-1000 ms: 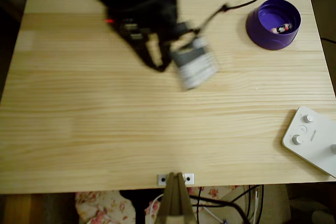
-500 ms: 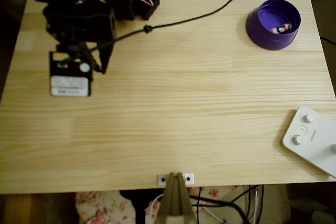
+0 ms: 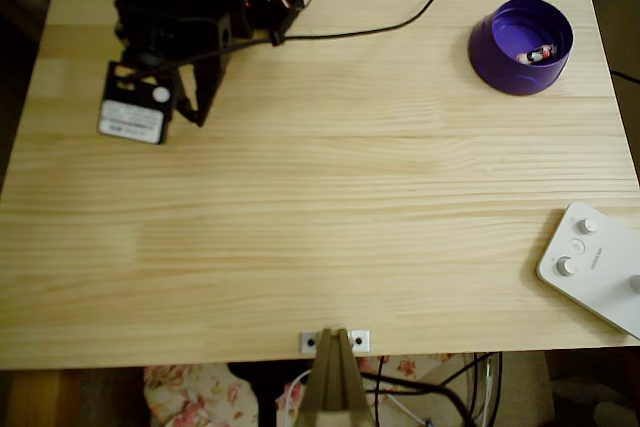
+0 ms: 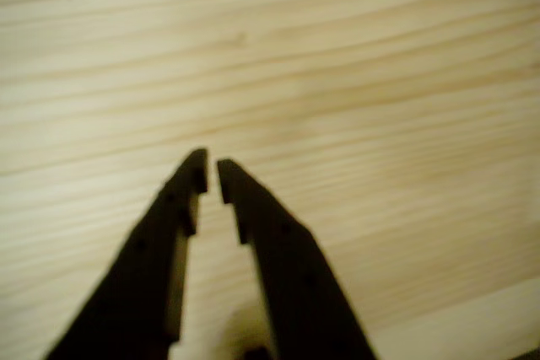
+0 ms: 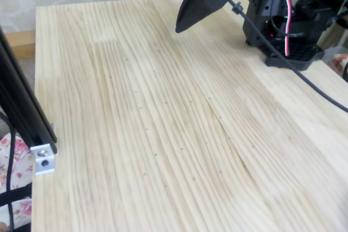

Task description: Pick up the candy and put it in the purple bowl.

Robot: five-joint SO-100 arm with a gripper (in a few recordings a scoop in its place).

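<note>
illumination is warm, yellowish and fairly even in all views. in the overhead view the table (image 3: 320,207) is uniformly lit, without glare; the frame corners fall into dark, and focus is slightly soft overall. the arm (image 3: 190,17) at upper left reads as near-black with little surface detail. in the wrist view the wood grain is blurred and the gripper (image 4: 211,170) shows as a soft dark silhouette. the fixed view is sharpest, with wood grain crisp.

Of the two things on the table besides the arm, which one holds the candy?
The purple bowl at the overhead view's top right holds the candy; the white knobbed device does not.
</note>
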